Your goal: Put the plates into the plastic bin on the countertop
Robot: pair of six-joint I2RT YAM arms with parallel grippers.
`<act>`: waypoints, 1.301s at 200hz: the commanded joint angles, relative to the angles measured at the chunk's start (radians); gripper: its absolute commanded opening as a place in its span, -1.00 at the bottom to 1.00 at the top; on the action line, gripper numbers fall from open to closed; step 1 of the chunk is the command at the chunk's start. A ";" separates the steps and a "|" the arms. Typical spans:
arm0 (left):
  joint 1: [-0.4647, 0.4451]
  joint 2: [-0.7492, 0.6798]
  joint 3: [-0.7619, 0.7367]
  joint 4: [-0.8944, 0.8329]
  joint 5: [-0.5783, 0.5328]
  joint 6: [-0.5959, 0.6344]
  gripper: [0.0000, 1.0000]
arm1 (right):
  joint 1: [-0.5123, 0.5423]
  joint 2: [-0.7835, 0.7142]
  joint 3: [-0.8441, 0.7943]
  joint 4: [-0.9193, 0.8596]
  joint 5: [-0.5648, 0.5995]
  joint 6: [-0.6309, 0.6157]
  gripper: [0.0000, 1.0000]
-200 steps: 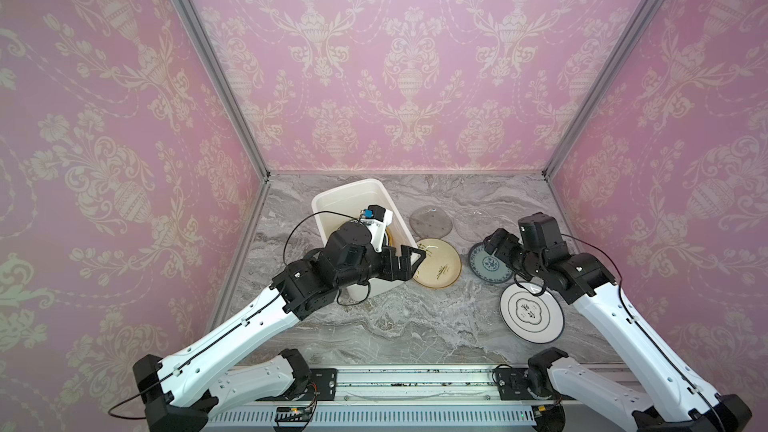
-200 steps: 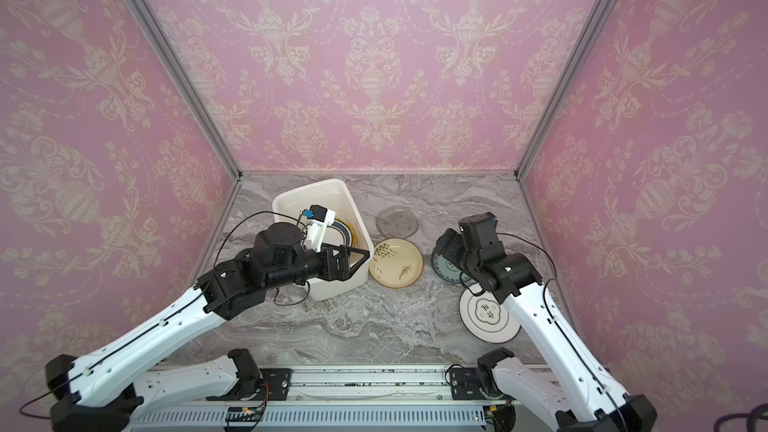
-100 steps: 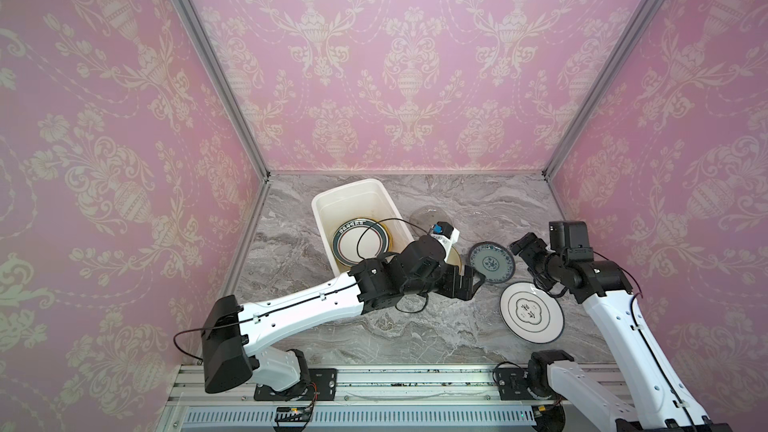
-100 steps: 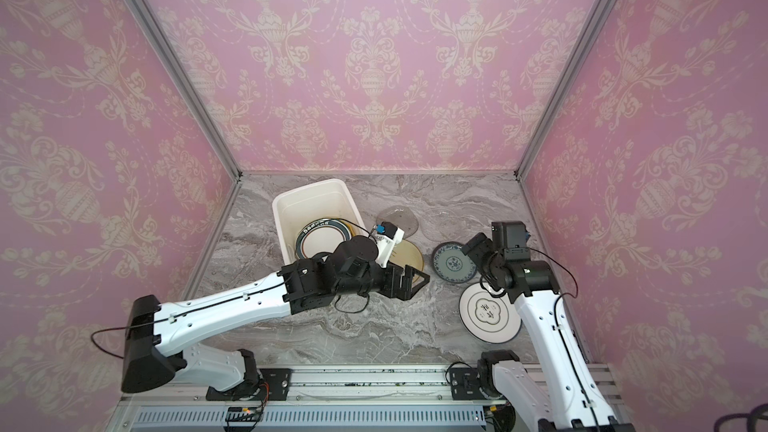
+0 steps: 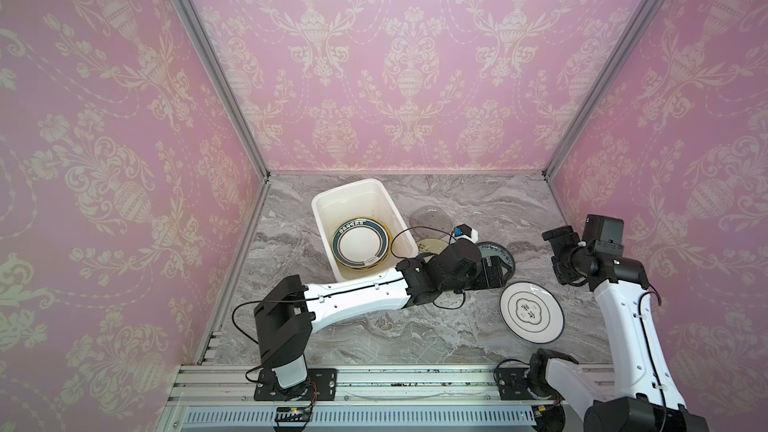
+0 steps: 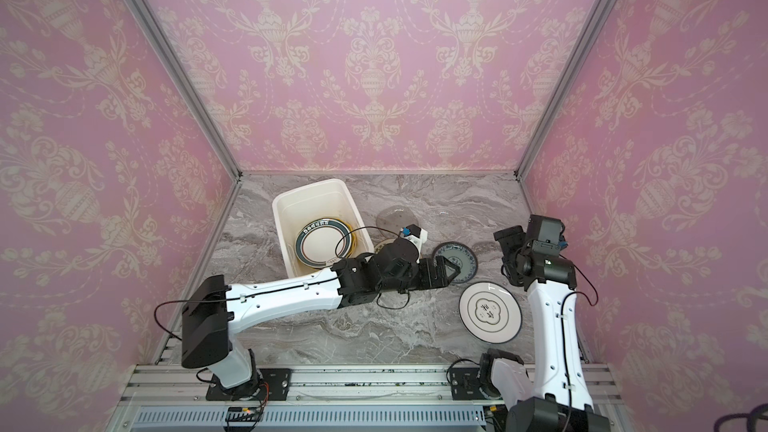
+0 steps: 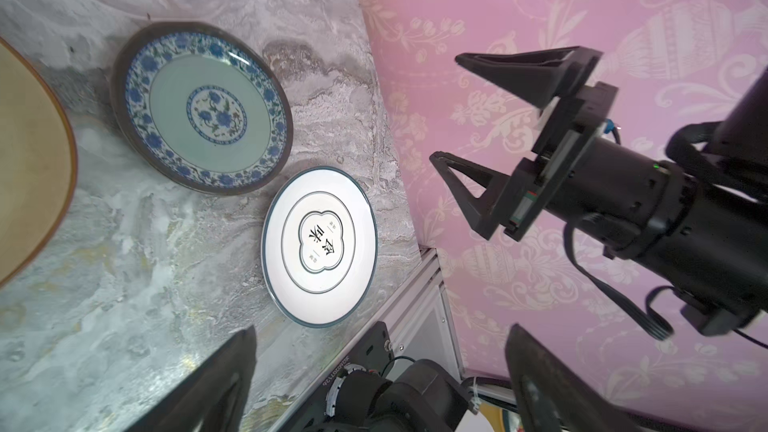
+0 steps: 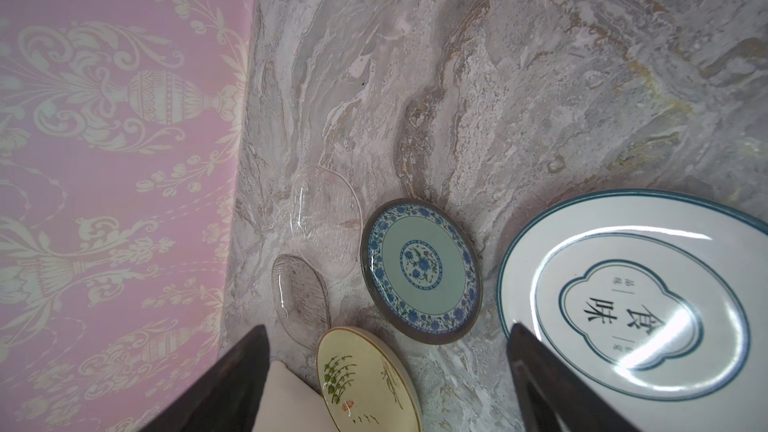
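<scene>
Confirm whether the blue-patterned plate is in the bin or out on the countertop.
Out. The blue-patterned plate lies flat on the countertop, right of the plastic bin, beside the white dark-rimmed plate.

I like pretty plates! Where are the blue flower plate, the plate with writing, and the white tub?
blue flower plate [image 8: 422,270], right wrist view, its middle flower.
plate with writing [image 5: 531,312], in a top view, the writing in its middle.
white tub [image 5: 353,207], in a top view, its far inside wall.
</scene>
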 commanded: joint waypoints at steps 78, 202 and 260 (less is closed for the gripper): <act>-0.041 0.279 0.075 0.114 0.160 -0.311 0.82 | -0.003 -0.022 -0.114 0.097 -0.073 0.018 0.79; -0.047 0.462 0.046 0.303 0.208 -0.561 0.67 | -0.004 0.004 -0.126 0.164 -0.111 0.048 0.79; -0.041 0.514 0.058 0.342 0.206 -0.591 0.49 | -0.004 0.019 -0.130 0.175 -0.117 0.044 0.79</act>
